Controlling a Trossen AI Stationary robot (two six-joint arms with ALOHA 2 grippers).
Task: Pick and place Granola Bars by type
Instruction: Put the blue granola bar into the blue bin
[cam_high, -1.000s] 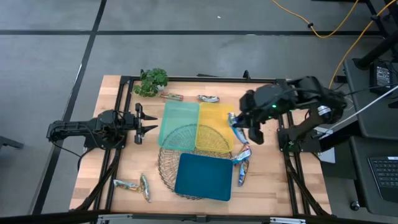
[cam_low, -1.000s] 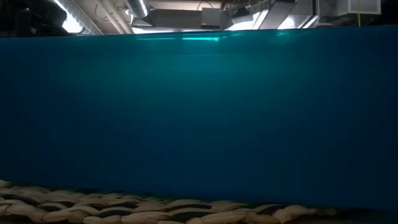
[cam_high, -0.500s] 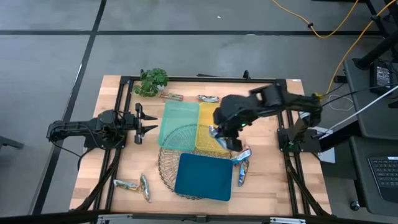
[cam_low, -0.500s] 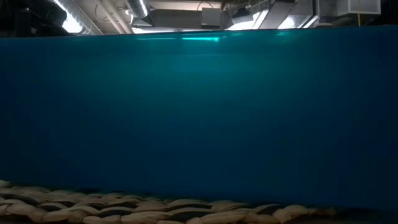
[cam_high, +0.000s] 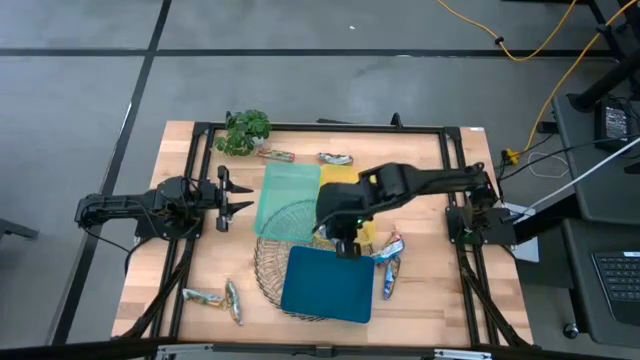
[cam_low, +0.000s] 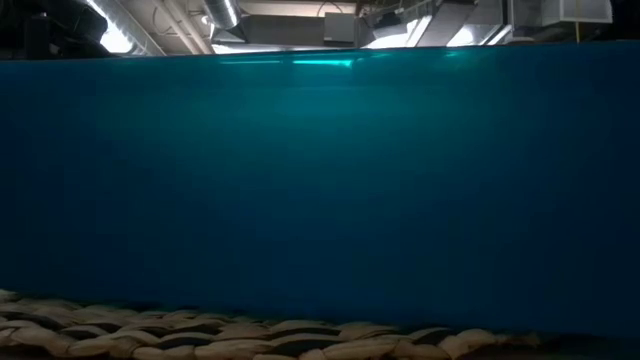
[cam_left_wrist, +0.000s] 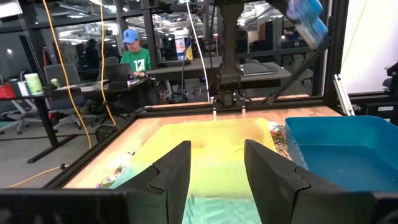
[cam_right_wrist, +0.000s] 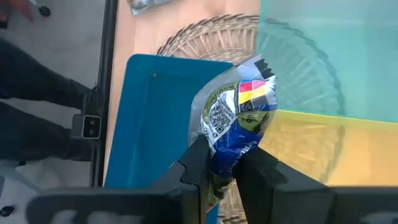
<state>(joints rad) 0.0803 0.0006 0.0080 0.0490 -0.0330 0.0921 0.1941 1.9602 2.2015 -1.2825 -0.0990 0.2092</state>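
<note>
High view: right gripper (cam_high: 343, 238) is carrying a bar, reaching across the yellow plastic tray (cam_high: 346, 190) toward the dark blue plastic tray (cam_high: 328, 284); next comes lowering and releasing there. Left gripper (cam_high: 238, 195), fingers apart, is waiting at the table's left. Low view: blue tray wall is blocking everything. Right wrist view: fingers are clamping the crinkled blue foil granola bar (cam_right_wrist: 239, 127) above the trays.

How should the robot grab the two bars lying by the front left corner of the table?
One at a time. The two bars lie flat and meet at one end, so come straight down and pinch one across its narrow middle, away from where they meet, probably with the closer left gripper.
</note>
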